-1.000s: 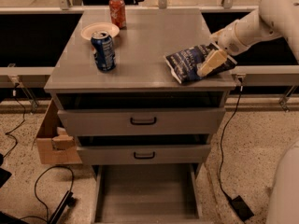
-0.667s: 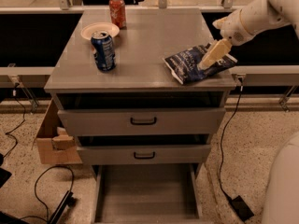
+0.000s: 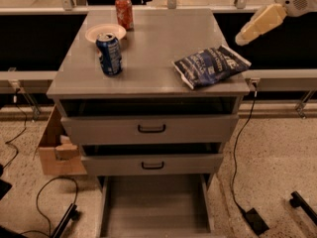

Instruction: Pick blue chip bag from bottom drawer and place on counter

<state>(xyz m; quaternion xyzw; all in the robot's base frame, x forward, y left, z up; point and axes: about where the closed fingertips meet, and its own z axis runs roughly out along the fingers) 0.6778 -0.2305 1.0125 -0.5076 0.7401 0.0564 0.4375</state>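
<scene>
The blue chip bag [image 3: 210, 65] lies flat on the counter [image 3: 158, 48] near its front right corner, overhanging the right edge a little. My gripper [image 3: 245, 35] hangs in the air up and to the right of the bag, clear of it and holding nothing. The bottom drawer [image 3: 154, 207] is pulled out below the cabinet and its tray shows nothing inside.
A blue soda can [image 3: 109, 53] stands at the counter's front left, a white plate [image 3: 105, 32] behind it, a red can [image 3: 124, 12] at the back. A cardboard box [image 3: 57, 150] sits left of the cabinet. Cables [image 3: 237, 157] run on the floor.
My gripper has let go of the chip bag and lifted up and to the right, away from it. The bag stays lying on the counter.
</scene>
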